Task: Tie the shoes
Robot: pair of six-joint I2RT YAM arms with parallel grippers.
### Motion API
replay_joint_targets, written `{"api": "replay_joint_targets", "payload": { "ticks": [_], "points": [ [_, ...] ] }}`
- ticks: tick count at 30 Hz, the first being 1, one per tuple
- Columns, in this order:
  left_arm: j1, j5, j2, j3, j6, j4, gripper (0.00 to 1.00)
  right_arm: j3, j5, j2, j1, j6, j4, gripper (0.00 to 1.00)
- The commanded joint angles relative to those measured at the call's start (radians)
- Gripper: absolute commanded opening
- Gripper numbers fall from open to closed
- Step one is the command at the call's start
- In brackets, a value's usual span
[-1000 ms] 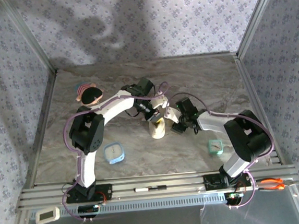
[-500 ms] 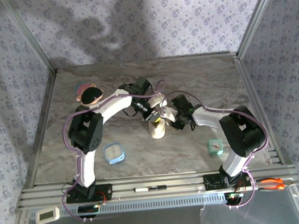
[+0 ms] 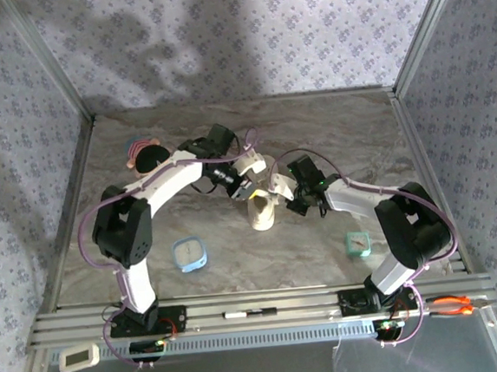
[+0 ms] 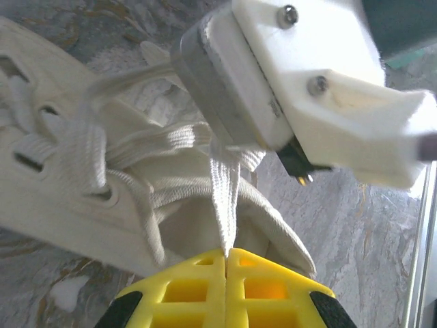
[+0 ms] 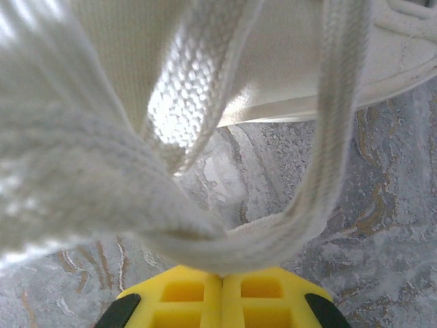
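Shoe (image 3: 262,211) lies centre of table (image 3: 348,134). Just beyond it, left gripper (image 4: 226,254) is pinched on one lace (image 4: 224,181), and right gripper (image 5: 220,277) is pinched on the second strand (image 5: 304,195). Judgement: pull apart evenly and low, with both strands taut.

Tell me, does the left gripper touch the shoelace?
Touching. The left wrist view shows the left gripper shut on the shoelace, pinched between its tips.

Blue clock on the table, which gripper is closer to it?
Left. The left gripper is beyond the blue clock, to its right, at the shoe; the right gripper is farther right.
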Motion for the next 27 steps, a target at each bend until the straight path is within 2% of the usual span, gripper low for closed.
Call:
{"api": "replay_joint_targets", "payload": {
  "ticks": [1, 8, 14, 21, 27],
  "points": [
    [0.006, -0.023, -0.078, -0.039, -0.018, -0.01, 0.0, 0.05, 0.039, -0.013, -0.01, 0.007, -0.051, 0.01],
    [-0.017, -0.106, -0.254, -0.193, -0.07, 0.033, 0.0, 0.267, 0.038, 0.083, -0.026, 0.038, -0.146, 0.0],
    [-0.165, -0.217, -0.358, -0.312, -0.174, 0.176, 0.0, 0.525, -0.027, 0.223, -0.003, 0.036, -0.214, 0.0],
    [-0.34, -0.295, -0.273, -0.295, -0.259, 0.383, 0.0, 0.812, -0.102, 0.406, 0.05, 0.009, -0.335, 0.0],
    [-0.395, -0.303, -0.11, -0.184, -0.26, 0.457, 0.0, 0.952, -0.16, 0.487, 0.087, 0.025, -0.398, 0.01]
  ]
}}
